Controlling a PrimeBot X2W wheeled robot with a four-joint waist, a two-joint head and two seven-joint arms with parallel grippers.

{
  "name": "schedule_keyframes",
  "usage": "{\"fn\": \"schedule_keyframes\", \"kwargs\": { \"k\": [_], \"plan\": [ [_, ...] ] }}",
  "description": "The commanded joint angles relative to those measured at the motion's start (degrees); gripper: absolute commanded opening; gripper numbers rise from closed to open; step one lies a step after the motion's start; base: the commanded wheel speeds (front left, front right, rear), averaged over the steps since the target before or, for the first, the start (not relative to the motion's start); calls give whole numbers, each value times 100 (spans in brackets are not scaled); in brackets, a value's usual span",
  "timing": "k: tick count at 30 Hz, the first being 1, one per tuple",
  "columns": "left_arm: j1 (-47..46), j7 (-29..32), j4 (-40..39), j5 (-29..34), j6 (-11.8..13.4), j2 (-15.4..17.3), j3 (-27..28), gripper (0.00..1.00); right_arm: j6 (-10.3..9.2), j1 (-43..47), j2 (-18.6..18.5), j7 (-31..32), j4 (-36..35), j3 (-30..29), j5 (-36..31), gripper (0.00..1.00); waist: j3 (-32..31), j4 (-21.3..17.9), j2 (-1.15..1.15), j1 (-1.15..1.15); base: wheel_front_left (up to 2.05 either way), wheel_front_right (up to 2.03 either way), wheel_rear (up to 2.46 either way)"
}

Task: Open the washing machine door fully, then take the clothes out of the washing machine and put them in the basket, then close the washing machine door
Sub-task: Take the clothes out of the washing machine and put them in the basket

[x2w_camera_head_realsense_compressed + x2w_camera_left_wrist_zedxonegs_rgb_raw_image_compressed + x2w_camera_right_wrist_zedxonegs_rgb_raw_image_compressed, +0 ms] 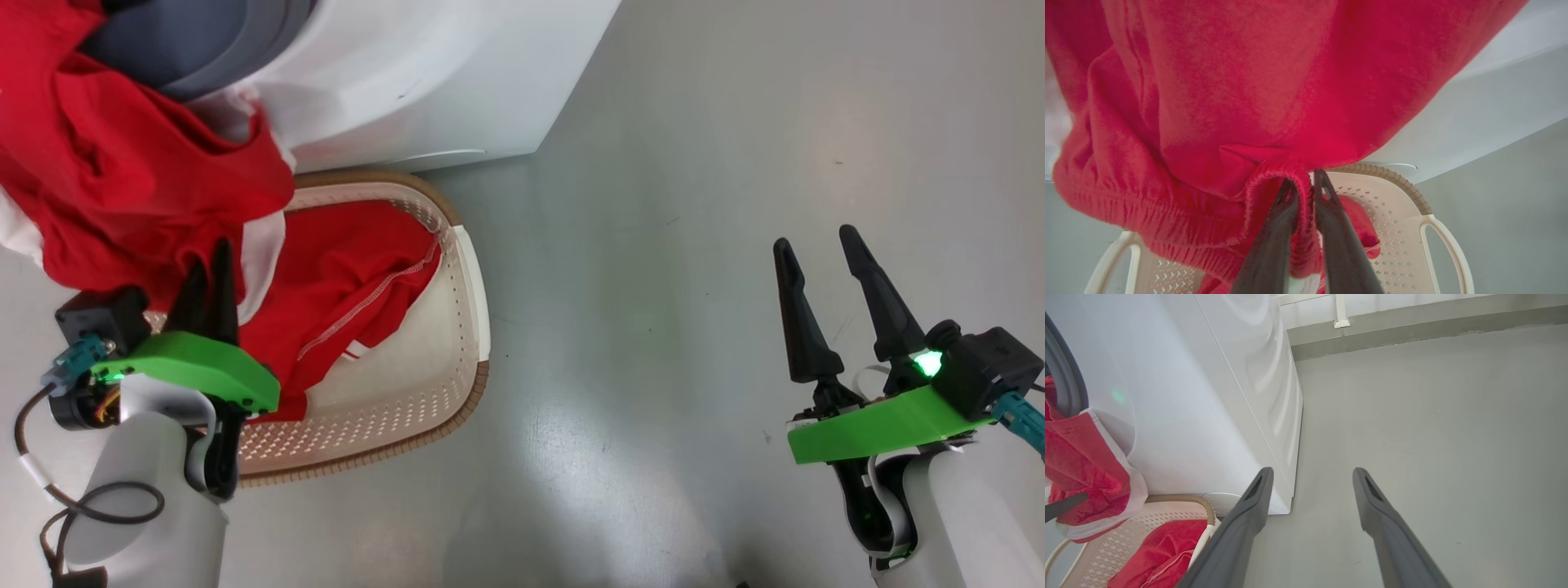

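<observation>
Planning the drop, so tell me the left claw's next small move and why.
Probably open the left claw here, over the basket, and let go. It pinches a fold of the red garment, whose upper part seems draped at the machine's opening; the other red garment already lies in the basket.

- washing machine (pixel 424 82), white: one.
- basket (pixel 478 327), cream, perforated, brown-rimmed: one; side handles (pixel 1449 249) on it: two.
- clothes (pixel 122 163), red with white trim: two pieces, one hanging at the washing machine front, one lying in the basket.
- grippers: two, left gripper (pixel 210 255) and right gripper (pixel 815 237); dark fingers (pixel 804 318): two on each, four in all.
- green wrist mounts (pixel 196 367): two, one per arm.
</observation>
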Motion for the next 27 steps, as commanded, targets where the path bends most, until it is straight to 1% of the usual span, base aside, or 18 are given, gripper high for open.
{"fn": "schedule_keyframes", "kwargs": {
  "k": [1, 8, 15, 18, 27],
  "plan": [
    [30, -28, -33, -32, 8, 198, 115, 100, 42, 27, -18, -37, -138, 102, -56, 100, 20, 0, 0, 0, 0, 0, 0],
    [82, -28, 26, -139, 8, 169, 100, 100, 42, -8, -18, -37, -100, 105, -71, 100, -65, 76, 0, 0, 0, 0, 0],
    [269, -28, -349, -124, 8, 86, 312, 100, 42, 32, -42, -37, -83, 77, -76, 100, -210, 211, 0, 0, 0, 0, 0],
    [431, -28, -717, -15, 8, 22, 486, 100, 42, 60, -62, -37, -64, 73, -76, 100, -321, 278, 0, 0, 0, 0, 0],
    [994, -28, -1697, 397, 8, -156, 691, 100, 42, 167, -163, -37, 15, 110, -55, 100, -688, 458, 0, 0, 0, 0, 0]
  ]
}}
